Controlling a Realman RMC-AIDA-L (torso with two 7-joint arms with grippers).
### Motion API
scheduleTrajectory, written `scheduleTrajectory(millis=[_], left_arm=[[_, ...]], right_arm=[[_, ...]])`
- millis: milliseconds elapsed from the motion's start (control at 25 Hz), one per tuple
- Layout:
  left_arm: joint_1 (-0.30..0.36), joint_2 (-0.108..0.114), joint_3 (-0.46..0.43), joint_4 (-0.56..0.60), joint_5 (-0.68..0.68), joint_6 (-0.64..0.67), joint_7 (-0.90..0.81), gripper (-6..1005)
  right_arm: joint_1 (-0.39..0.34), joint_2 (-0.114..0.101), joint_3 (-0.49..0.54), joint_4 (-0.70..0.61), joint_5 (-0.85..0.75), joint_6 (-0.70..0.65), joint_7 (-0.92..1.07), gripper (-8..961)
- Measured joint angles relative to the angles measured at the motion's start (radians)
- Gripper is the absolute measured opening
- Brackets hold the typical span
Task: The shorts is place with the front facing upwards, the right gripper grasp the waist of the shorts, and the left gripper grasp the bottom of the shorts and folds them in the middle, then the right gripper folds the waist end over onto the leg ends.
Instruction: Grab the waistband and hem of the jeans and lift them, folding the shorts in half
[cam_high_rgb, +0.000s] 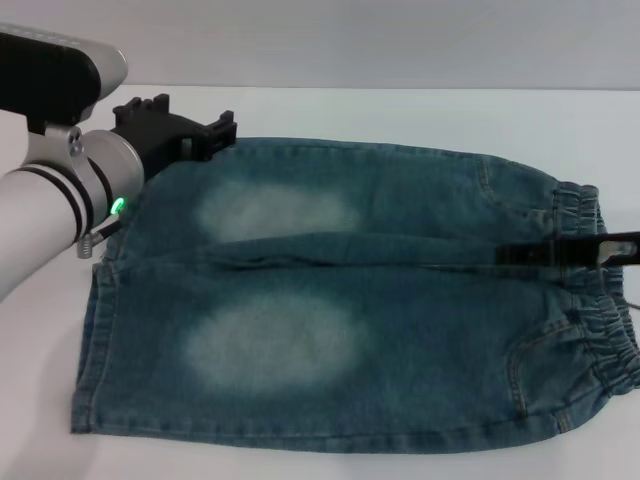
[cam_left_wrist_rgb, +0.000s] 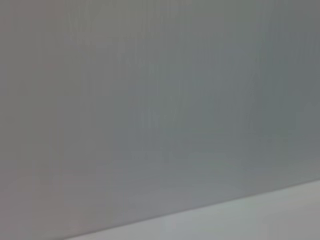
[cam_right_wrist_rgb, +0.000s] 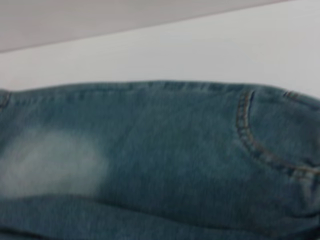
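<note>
The blue denim shorts (cam_high_rgb: 330, 320) lie flat and face up on the white table, with two pale oval patches. The leg ends (cam_high_rgb: 90, 340) point left and the gathered waist end (cam_high_rgb: 600, 330) points right. My left gripper (cam_high_rgb: 215, 135), a black claw on a silver arm with a green light, hovers at the far corner of the far leg's hem. My right gripper (cam_high_rgb: 510, 254) shows as a slim black bar reaching in from the right over the middle of the waist. The right wrist view shows the shorts (cam_right_wrist_rgb: 165, 150) close up, with a stitched pocket (cam_right_wrist_rgb: 260, 145).
The white table (cam_high_rgb: 400, 110) extends beyond the shorts at the back and on the right. A grey wall rises behind it. The left wrist view shows only that wall and a strip of the table (cam_left_wrist_rgb: 260, 215).
</note>
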Motion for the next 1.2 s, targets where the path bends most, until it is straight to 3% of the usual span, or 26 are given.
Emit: scheduleTrajectory(millis=[240,760,1040,1200], left_arm=[[0.039,0.001,-0.01,0.094,0.0,-0.129,0.04,808],[0.061,-0.001,-0.011,0.146,0.002,-0.203,0.062,806],[0.061,0.0,-0.011,0.148,0.002,-0.226,0.063,805],[0.061,0.0,-0.011,0.149,0.002,-0.24,0.063,804]], right_arm=[[-0.026,0.0,0.043,-0.028,0.008,-0.016,0.007,785],[-0.057,0.0,0.131,-0.07,0.051,-0.083,-0.001,785],[-0.138,0.004,0.164,-0.181,0.15,-0.126,0.012,784],[-0.149,0.005,0.172,-0.186,0.148,-0.171,0.017,784]])
